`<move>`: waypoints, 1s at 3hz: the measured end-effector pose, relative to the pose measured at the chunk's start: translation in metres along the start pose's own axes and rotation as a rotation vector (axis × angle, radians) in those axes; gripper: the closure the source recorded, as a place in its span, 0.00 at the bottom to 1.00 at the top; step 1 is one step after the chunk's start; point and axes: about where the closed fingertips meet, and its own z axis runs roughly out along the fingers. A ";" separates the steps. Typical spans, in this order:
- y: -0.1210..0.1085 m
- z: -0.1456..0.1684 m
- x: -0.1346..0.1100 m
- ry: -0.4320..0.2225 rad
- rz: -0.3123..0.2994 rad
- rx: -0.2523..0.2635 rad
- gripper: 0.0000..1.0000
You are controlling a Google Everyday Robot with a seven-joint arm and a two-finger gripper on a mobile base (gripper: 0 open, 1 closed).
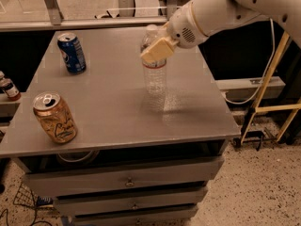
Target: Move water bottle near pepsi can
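The gripper (157, 50) sits at the shoulder of the water bottle (155, 81), which stands mid-table; it has clamped on. This looks like the grasp step. The next move calls for carrying the bottle left and farther back, toward the pepsi can (72, 53).

One claw (155, 46) at one water bottle (154, 81), one pepsi can (72, 54), one gold can (55, 117), one brown bottle (9, 89)
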 end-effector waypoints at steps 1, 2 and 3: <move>-0.003 0.024 -0.033 -0.072 -0.027 -0.036 1.00; 0.002 0.050 -0.068 -0.060 -0.081 -0.068 1.00; 0.006 0.105 -0.100 -0.016 -0.116 -0.109 1.00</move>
